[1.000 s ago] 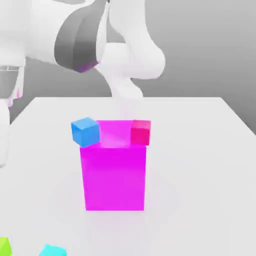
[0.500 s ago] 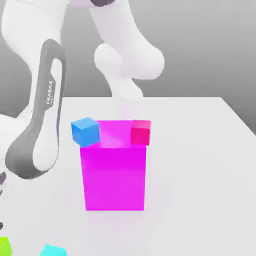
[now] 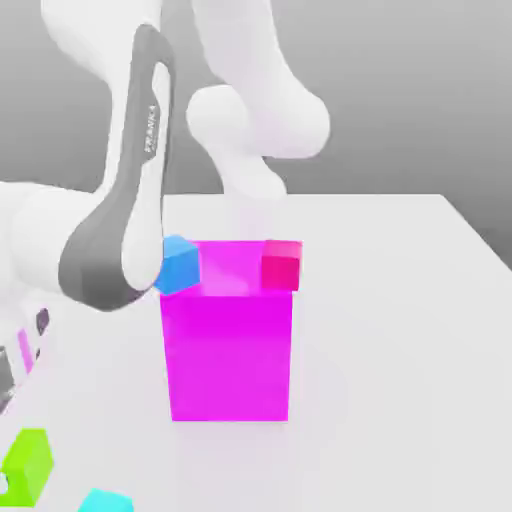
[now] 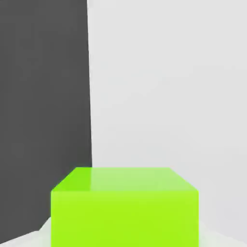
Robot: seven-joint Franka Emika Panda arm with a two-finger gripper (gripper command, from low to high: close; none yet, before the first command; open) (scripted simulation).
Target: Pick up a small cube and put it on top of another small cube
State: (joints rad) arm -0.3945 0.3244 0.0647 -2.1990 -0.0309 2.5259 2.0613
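White bench (image 3: 400, 300) under a plain grey backdrop is what we are looking at, with the arm (image 3: 125, 230) reaching down along the exterior view's left edge. We are noting the small lime-green cube (image 3: 25, 465) held in the gripper off the bench at the lower left corner of the exterior view, with a cyan cube (image 3: 105, 501) near it at the bottom edge. A tall magenta block (image 3: 230, 345) is standing mid-bench, and a blue cube (image 3: 180, 265) and a red cube (image 3: 282, 265) are showing at its top corners; whether they rest on it or behind it we cannot tell. In the hand view the lime-green cube (image 4: 124, 207) is filling the lower middle, close in front of the camera, near the bench's edge. The gripper itself is partly showing in both views, its fingertips on either side of the cube. We are judging that the cube is held in the hand, square-on, so the coming move turns on carrying it to another cube.
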